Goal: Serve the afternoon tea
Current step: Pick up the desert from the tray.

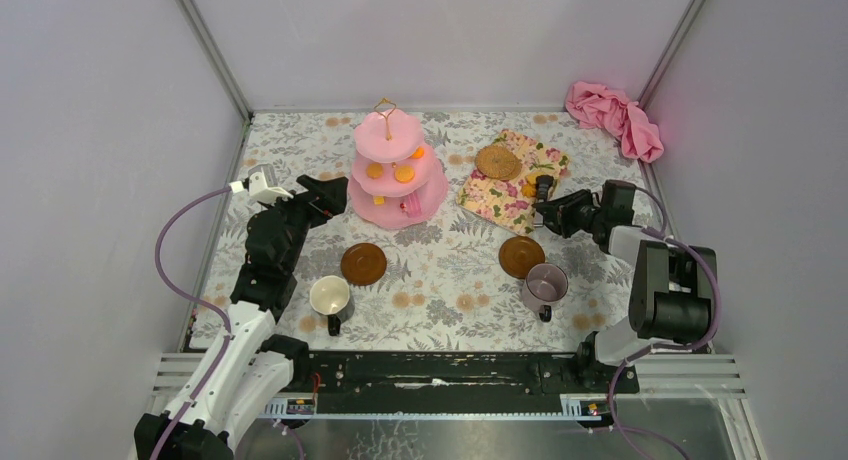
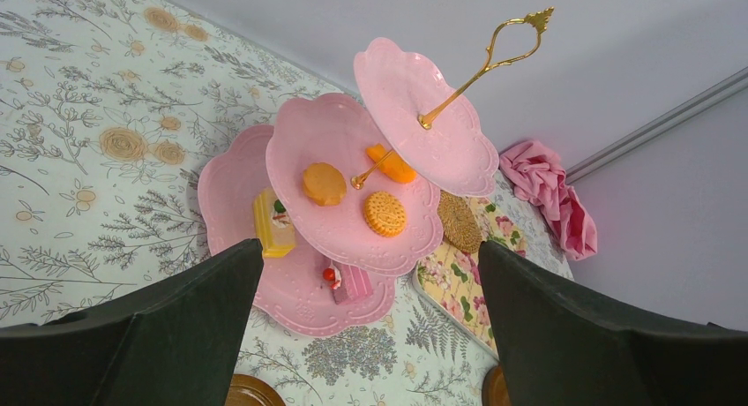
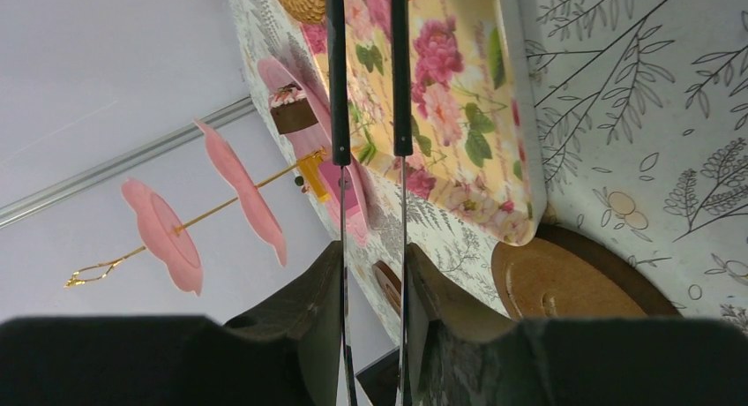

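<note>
- From overhead, the pink cake stand (image 1: 398, 170) sits mid-table toward the back. The white mug (image 1: 330, 297) and purple mug (image 1: 546, 283) are near the front, and they show in this view alone.
- The left saucer (image 1: 363, 263) lies just beside the white mug, and the right saucer (image 1: 521, 256) touches the purple one.
- The left gripper (image 1: 330, 193) hangs just left of the stand, jaws spread wide and holding nothing. Its wrist camera frames the stand between the two black fingers (image 2: 176, 335).
- That wrist view sharpens the middle tier: an orange biscuit (image 2: 325, 184) and a ridged yellow biscuit (image 2: 385, 214) lie side by side.
- The right gripper (image 1: 547, 210) is at the near edge of the floral tray (image 1: 500, 202), but its grip is unclear from above.
- The right wrist view settles it: the jaws are pinched on the slim black tongs (image 3: 336, 71), whose arms reach over the tray with their tips out of frame.
</note>
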`<state>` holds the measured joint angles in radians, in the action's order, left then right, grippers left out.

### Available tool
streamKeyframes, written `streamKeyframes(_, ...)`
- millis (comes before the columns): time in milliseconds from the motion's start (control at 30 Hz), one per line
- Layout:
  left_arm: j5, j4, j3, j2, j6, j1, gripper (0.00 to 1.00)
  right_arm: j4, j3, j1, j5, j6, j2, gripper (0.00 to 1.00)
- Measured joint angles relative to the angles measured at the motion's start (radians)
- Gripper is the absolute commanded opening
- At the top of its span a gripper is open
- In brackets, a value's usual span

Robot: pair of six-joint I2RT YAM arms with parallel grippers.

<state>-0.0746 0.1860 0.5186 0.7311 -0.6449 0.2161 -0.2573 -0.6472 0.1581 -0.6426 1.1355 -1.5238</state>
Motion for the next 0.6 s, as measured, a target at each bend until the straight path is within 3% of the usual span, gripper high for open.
streamKeyframes(333,0.0,0.0,0.0,0.0,0.0,0.0,1.0,-0.04,-0.018,0.0,-0.033,-0.018,-0.079,0.38)
streamKeyframes(600,0.0,0.0,0.0,0.0,0.0,0.0,1.0,-0.04,-0.057,0.0,-0.034,-0.036,-0.114,0.38)
